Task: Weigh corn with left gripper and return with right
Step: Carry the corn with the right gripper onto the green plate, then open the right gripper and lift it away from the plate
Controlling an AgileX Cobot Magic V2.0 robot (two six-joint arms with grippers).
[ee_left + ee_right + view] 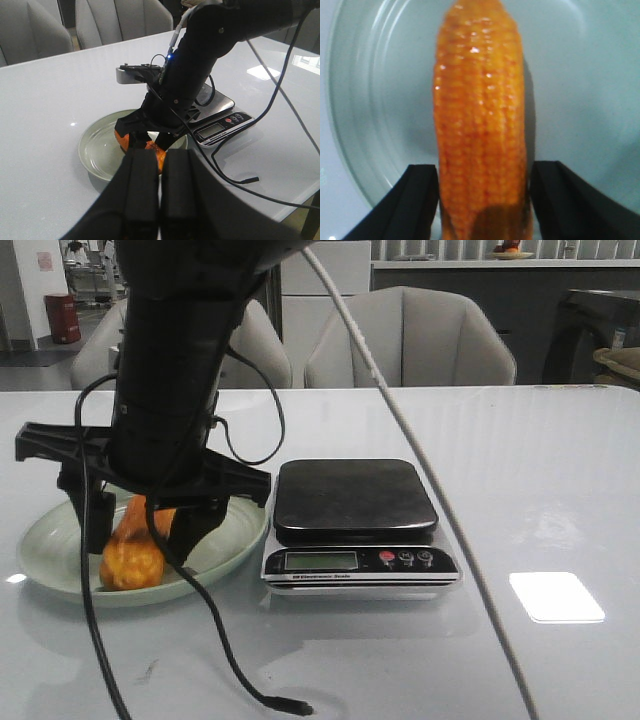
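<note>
The corn (130,555) is an orange-yellow cob, tilted, with its lower end on the pale green plate (50,540). My right gripper (145,550) reaches across from above, and its two black fingers are opening around the cob's upper part. In the right wrist view the corn (480,115) fills the space between the fingers of the right gripper (484,172), above the plate (570,75). My left gripper (160,152) is shut and empty, back from the plate (95,145), and does not show in the front view. The right gripper (145,142) and the corn (122,140) also show in the left wrist view.
The black-topped scale (355,500) stands right of the plate with nothing on it; it also shows in the left wrist view (220,125). A loose black cable ends in a plug (290,707) near the table's front edge. Grey chairs (410,335) stand behind the table.
</note>
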